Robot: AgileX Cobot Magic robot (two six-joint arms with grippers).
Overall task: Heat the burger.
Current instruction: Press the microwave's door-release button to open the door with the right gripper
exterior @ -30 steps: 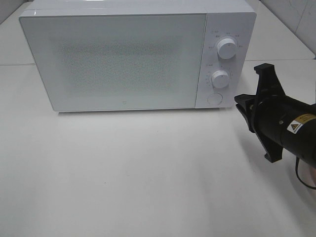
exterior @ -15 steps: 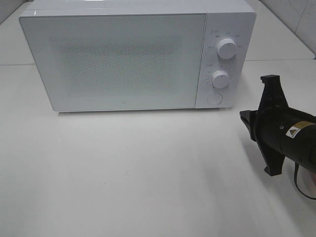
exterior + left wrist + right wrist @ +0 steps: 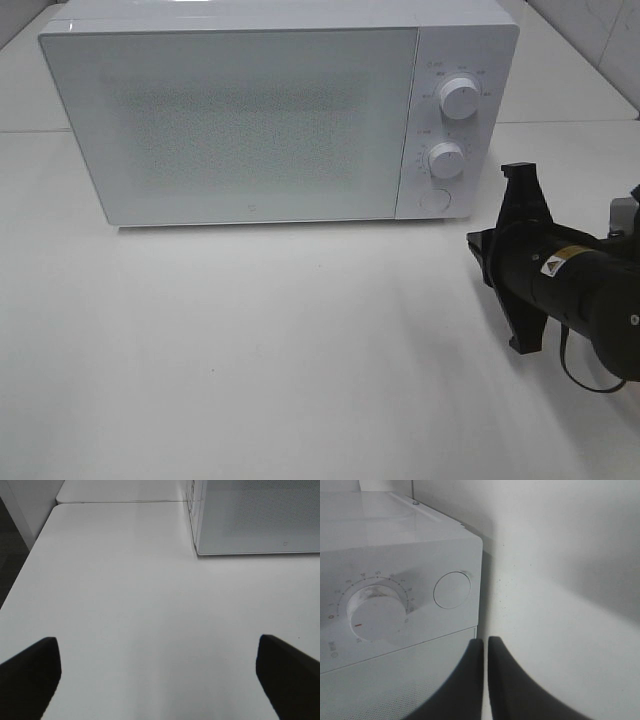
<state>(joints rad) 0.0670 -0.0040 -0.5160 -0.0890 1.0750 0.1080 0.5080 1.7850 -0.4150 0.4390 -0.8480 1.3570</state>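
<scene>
microwave [image 3: 240, 110]: sitting on table [image 3: 300, 350], door shut, inside hidden | burger: showing in no view, place cannot be told | left gripper [image 3: 157, 642]: jaws standing spread wide above table | right gripper [image 3: 485, 642]: jaws pressing together, gripping nothing, hovering near round button [image 3: 451, 589]

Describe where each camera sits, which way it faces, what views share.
Exterior high: above, looking down at the microwave front and table; right arm shows.
Left wrist: low over table, facing microwave corner; open left fingers show.
Right wrist: close to the round button; shut right fingers show.
Shared: exterior and right wrist show that button.
</scene>
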